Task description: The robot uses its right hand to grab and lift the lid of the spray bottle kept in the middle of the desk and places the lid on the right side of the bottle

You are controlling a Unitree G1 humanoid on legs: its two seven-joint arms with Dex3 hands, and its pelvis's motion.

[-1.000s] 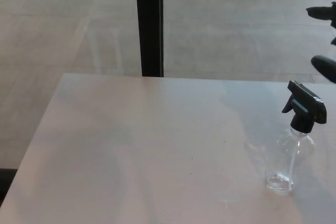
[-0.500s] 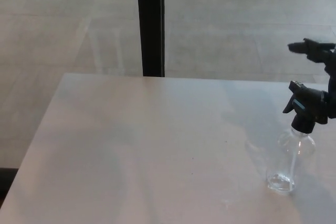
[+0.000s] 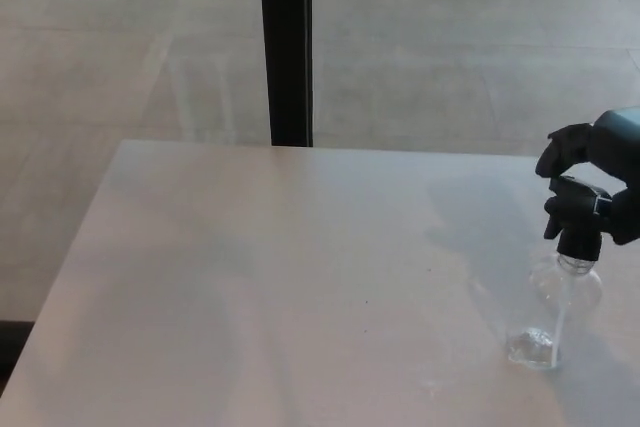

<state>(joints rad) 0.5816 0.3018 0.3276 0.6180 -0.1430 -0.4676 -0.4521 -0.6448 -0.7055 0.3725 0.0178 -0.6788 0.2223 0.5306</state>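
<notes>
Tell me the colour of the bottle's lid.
Black; the lid tops a clear bottle and sits inside the right hand, in the head view.

right robot hand (image 3: 598,179) cut off by right edge, covering most of lid (image 3: 577,230)

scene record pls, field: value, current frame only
surface: pale desk, bare apart from the bottle
spray bottle: clear spray bottle, upright, near the desk's right edge in the picture
lid: black trigger lid, on the bottle's neck, not lifted
right hand: right hand closing around the lid from the right
left hand: not in view
background: black pillar behind the desk, floor beyond
task state: lid being grasped, removal not yet done
</notes>
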